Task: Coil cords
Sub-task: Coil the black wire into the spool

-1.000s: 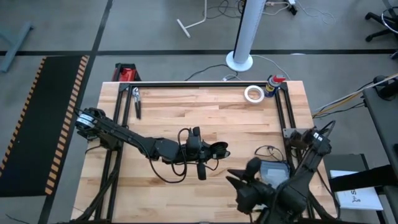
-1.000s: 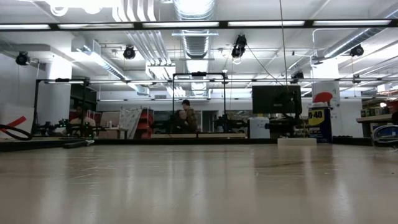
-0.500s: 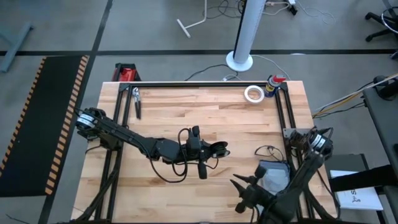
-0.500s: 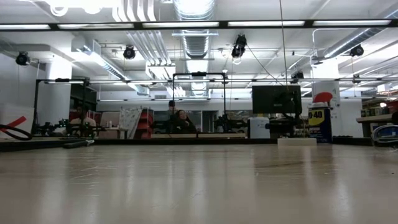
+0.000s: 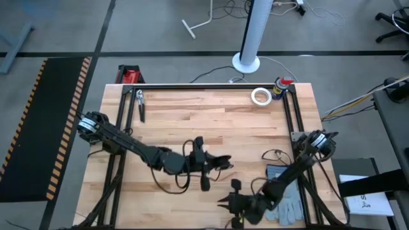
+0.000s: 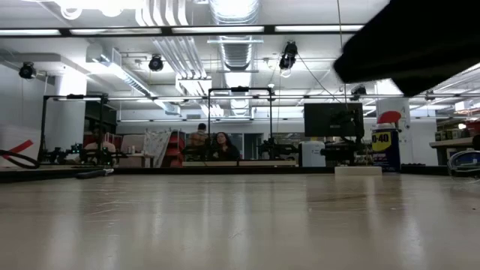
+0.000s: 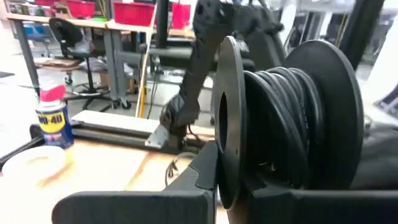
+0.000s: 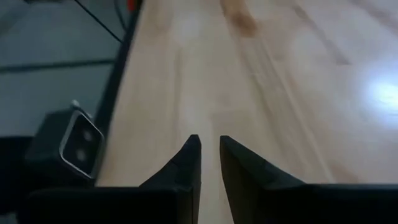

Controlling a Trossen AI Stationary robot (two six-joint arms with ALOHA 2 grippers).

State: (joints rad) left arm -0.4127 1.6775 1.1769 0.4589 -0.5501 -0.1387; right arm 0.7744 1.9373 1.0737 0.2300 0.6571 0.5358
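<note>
My left gripper (image 5: 220, 163) hovers over the table's middle, shut on a black reel (image 7: 280, 124) with black cord wound tight between its two discs. A thin loose black cord (image 5: 276, 155) lies in small loops on the wood at the right, just beyond a grey glove (image 5: 286, 203). My right gripper (image 5: 231, 203) is low at the table's near edge, its fingers (image 8: 189, 158) a narrow gap apart with nothing between them. In the low view only a dark blur of the right arm (image 6: 420, 37) shows. My left gripper has one disc of the reel between its two fingers, one finger (image 7: 205, 171) against the outer face of that disc (image 7: 225, 112). The other finger is between the two discs, against the inner face of the same disc. The reel stands on edge in the hold, clear of the table.
A white tape roll (image 5: 260, 96) and a spray can (image 5: 281, 86) stand at the far right corner, and pliers (image 5: 139, 102) lie at the far left. The left arm's own cable (image 5: 172, 182) loops over the wood. A small camera (image 8: 81, 146) sits at the near edge beside my right gripper.
My right gripper has swung toward the table's near edge and leftward, uncovering the grey glove, and now shows as a blur in the low view. My left gripper has shifted a little toward the near edge with the reel.
</note>
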